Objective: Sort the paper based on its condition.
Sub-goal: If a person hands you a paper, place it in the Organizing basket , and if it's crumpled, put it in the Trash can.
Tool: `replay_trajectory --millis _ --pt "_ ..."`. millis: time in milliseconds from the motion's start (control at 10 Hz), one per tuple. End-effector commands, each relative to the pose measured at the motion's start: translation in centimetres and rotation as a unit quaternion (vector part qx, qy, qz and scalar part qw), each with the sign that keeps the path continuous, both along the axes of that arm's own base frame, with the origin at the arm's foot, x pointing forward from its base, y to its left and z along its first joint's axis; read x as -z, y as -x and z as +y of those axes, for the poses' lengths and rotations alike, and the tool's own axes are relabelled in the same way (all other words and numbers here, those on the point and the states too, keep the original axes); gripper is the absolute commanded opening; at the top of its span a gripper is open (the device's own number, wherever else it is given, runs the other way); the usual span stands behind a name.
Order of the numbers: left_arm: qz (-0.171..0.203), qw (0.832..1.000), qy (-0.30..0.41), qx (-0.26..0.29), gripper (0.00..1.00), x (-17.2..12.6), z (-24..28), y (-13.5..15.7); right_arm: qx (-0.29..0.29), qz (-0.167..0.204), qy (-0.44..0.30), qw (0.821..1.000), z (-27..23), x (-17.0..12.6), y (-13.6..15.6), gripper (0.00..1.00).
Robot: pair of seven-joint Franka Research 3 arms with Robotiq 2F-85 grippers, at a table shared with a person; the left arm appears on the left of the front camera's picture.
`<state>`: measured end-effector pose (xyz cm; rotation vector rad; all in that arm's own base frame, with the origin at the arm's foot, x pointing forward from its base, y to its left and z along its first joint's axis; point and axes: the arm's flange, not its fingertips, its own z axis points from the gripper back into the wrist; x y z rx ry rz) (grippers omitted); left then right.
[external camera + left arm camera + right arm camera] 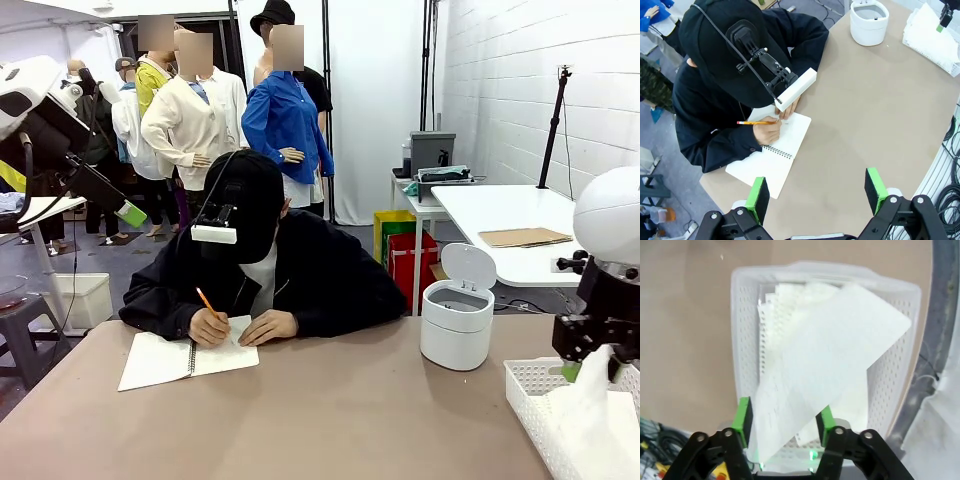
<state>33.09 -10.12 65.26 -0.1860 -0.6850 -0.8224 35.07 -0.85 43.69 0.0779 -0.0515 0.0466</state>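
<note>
Hanging above white basket (745, 340) at table's right edge: right gripper (784, 419), fingers parted partway. Paper sheet (840, 340) is slanted between pads; contact cannot be told. Other sheets (782, 302) are laid in basket. Left gripper (816, 187) is spread wide, empty, over table near spiral notebook (772, 160), written in by person's hand (767, 131) with pencil (752, 122).

A blurred paper sheet (830, 355) is lying between the right gripper's (784, 412) fingers (744, 420), hiding whether they are pinching it and covering stacked sheets (785, 302) beyond.
</note>
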Motion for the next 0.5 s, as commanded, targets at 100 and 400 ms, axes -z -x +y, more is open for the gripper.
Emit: replay_trajectory --millis 100,400 --pt "0.001 1.000 -0.001 -0.008 1.00 0.0 -0.2 0.1 -0.026 0.042 0.042 0.998 -1.8 -0.6 1.6 1.00" --pt "0.001 1.000 -0.001 -0.008 1.00 0.0 -0.2 0.1 -0.032 0.047 0.074 0.996 -3.8 -2.6 2.3 1.00"
